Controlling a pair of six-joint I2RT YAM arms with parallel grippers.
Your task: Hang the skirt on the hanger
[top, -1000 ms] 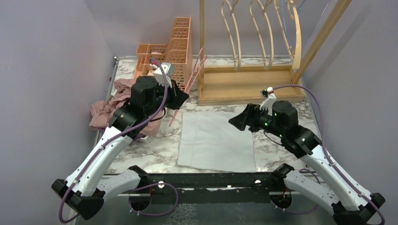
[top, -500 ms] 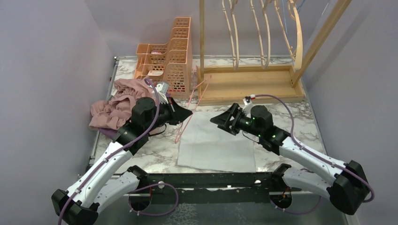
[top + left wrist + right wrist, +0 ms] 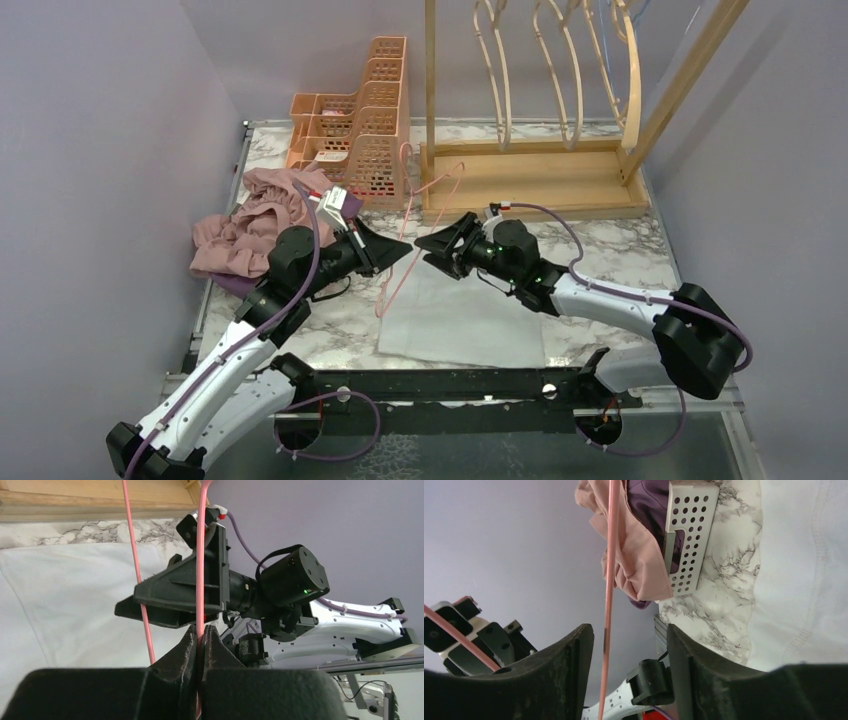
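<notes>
A thin pink wire hanger (image 3: 388,290) hangs upright in my left gripper (image 3: 397,247), which is shut on one of its rods (image 3: 200,555) above the left edge of a pale grey-white skirt (image 3: 460,305) lying flat on the marble table. My right gripper (image 3: 428,243) faces the left one, tips almost meeting. It is open, and a hanger rod (image 3: 610,580) runs between its fingers, nearer the left finger (image 3: 569,670), with no visible contact. The skirt also shows in the right wrist view (image 3: 804,580).
A heap of pink and purple clothes (image 3: 250,225) lies at the table's left edge, also in the right wrist view (image 3: 634,565). Orange plastic baskets (image 3: 355,125) stand at the back left. A wooden rack (image 3: 530,175) with bent hoops stands at the back. Walls close in on both sides.
Both grippers have moved toward each other over the skirt's far left corner. The left one has lowered the hanger. The right one has swung left and now straddles a hanger rod.
</notes>
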